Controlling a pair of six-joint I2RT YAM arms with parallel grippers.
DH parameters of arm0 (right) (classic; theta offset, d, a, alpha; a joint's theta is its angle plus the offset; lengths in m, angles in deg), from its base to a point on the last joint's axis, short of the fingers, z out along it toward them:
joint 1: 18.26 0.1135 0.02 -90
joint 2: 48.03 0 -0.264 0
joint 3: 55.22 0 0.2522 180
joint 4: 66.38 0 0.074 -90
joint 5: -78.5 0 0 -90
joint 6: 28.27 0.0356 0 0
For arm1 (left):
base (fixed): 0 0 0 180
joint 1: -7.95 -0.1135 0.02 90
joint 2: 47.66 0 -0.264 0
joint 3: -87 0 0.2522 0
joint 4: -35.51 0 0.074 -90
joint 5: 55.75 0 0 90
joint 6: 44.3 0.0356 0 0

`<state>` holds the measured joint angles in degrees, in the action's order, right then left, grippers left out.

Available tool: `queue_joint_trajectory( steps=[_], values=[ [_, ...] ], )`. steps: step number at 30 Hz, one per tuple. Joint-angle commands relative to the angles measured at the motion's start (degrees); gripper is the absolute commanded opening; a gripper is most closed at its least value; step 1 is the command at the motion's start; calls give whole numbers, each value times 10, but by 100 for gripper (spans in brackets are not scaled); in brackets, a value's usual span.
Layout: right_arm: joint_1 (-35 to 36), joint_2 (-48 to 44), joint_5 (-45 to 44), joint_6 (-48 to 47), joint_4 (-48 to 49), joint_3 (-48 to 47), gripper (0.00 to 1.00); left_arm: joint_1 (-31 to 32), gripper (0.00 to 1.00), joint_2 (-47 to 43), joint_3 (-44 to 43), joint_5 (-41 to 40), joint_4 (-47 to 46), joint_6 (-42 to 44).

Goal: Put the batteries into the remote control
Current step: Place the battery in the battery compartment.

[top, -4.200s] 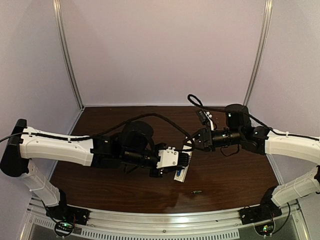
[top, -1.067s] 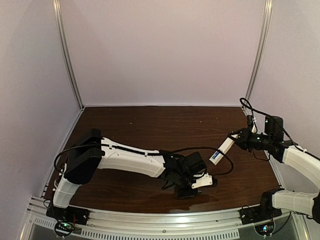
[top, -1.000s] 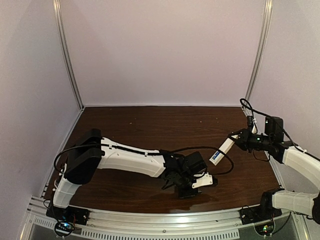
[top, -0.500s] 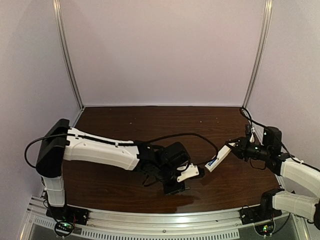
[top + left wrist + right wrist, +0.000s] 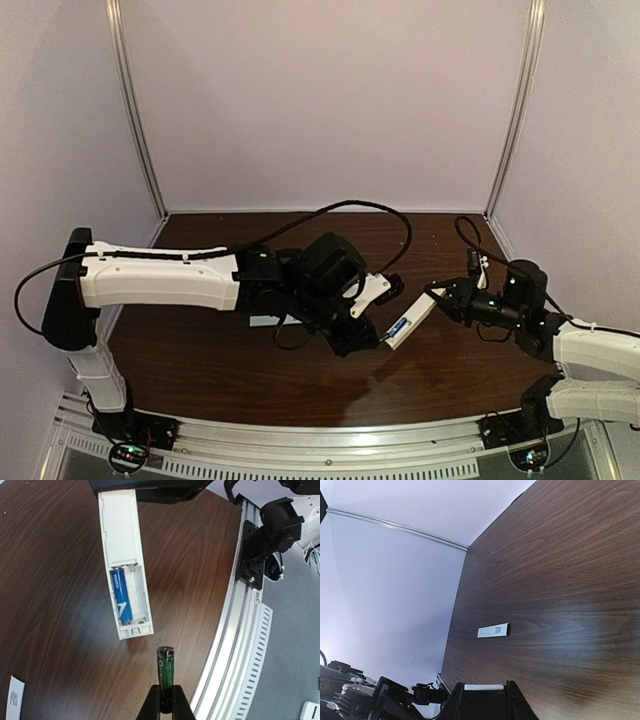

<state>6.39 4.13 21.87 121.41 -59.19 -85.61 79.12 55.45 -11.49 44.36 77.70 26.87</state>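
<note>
Left hand pinched a battery by its lower end; it looked light, stiff, slippery; right hand gripped the remote control, likely rigid plastic, at one end.

You are working in a lab-style robot test cell: a dark wood-grain desk boxed in by plain pale lilac panels on aluminium posts, a slotted aluminium rail bolted along its near edge

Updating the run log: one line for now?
left pincer shut on second battery | right pincer shut on remote | first battery seated
</note>
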Motion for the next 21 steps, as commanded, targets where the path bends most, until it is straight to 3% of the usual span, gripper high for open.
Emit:
queue_joint_trajectory(
  steps=[1,9,21],
  values=[
    [36,15,-62,18,62,4,0,-2,0,18,-42,-26,29,-39],
    [84,53,-104,37,100,5,0,-2,0,55,-74,-30,45,-41],
    [99,61,-109,45,117,6,0,-6,0,85,-88,-58,62,-47]
  ],
)
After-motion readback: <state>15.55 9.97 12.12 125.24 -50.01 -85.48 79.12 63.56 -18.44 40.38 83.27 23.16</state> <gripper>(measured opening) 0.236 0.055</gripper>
